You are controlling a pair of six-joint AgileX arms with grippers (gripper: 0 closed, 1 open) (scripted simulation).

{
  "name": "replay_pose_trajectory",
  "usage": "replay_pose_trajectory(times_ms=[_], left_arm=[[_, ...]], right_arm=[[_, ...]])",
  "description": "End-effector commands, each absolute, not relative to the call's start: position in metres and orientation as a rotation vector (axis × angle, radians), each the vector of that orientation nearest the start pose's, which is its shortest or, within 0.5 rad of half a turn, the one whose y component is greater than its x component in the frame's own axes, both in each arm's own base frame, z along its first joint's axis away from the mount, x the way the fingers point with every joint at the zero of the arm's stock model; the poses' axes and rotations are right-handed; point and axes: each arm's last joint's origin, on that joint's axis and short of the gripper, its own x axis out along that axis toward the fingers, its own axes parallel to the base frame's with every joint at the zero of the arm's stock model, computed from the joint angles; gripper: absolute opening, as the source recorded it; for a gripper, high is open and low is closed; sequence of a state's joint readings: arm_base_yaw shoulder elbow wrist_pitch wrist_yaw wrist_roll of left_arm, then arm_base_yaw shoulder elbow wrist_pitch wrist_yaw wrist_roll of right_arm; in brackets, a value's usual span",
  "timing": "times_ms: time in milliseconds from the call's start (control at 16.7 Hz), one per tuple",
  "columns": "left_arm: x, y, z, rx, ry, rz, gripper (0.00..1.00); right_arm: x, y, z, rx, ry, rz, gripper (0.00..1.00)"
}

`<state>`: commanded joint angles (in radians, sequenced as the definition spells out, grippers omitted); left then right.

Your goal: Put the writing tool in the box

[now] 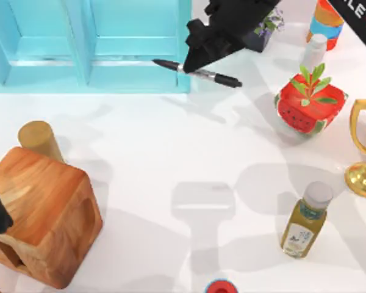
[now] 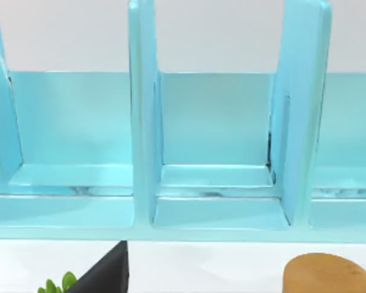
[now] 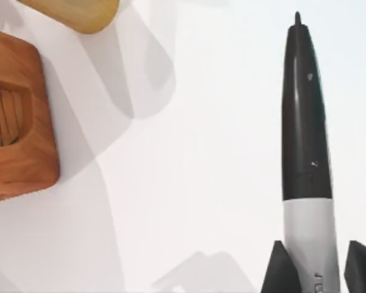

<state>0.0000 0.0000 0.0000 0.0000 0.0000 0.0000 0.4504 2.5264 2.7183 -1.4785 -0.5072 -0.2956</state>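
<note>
Right hand (image 1: 192, 66) clamped on the marker (image 1: 198, 72) at the box's (image 1: 134, 82) front right corner near the desk's far edge, should carry it further over a compartment before letting go; left hand parked, fingers unclear.

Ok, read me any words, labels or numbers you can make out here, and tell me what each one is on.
"LE" then a red cross-like mark: on the black band at the top view's right corner, cut off by the edge.
Marker, white middle band: print too small to read.
Oil bottle label: too blurred to read.
Box, wooden block, strawberry pot, trophy: no text.
</note>
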Motion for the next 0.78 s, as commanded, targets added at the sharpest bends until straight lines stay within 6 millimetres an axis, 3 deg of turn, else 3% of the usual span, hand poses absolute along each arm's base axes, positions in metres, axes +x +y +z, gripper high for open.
replay_pose_trajectory(times_ms=[180, 360, 540, 780], left_arm=[[0.106, -0.001, 0.160, 0.000, 0.000, 0.000, 1.00], [0.106, -0.001, 0.160, 0.000, 0.000, 0.000, 1.00], [0.106, -0.001, 0.160, 0.000, 0.000, 0.000, 1.00], [0.106, -0.001, 0.160, 0.000, 0.000, 0.000, 1.00]], right_arm=[[0.443, 0.162, 0.305, -0.066, 1.276, 0.516, 0.00], [0.441, 0.087, 0.320, 0.130, 1.309, -0.073, 0.00], [0.435, 0.021, 0.313, 0.311, 1.256, -0.644, 0.00], [0.425, -0.044, 0.275, 0.420, 1.131, -1.233, 0.00]])
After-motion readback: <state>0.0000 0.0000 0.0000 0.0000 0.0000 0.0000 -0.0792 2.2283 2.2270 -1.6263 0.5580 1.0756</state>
